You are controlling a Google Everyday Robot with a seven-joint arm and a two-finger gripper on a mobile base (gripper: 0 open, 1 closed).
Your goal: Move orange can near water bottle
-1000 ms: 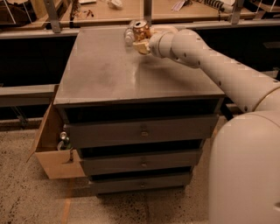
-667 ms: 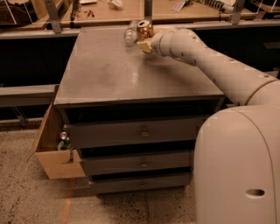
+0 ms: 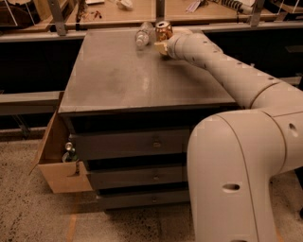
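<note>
The orange can [image 3: 163,30] stands upright near the far edge of the grey cabinet top [image 3: 128,75]. The water bottle [image 3: 143,34] lies on its side just left of the can, almost touching it. My gripper [image 3: 162,46] is at the end of the long white arm [image 3: 222,71], which reaches in from the right. The gripper sits right at the can's base, on its near side, and hides the can's lower part.
The cabinet has several drawers [image 3: 151,142] below its top. An open cardboard box [image 3: 54,163] holding bottles [image 3: 70,151] stands on the floor at its left. A wooden bench [image 3: 132,10] with clutter and metal rails runs behind the cabinet. My white arm [image 3: 232,184] fills the lower right.
My arm has moved and more of it shows at the lower right. The can and gripper stay by the bottle at the far edge, the can slightly further right of it.
</note>
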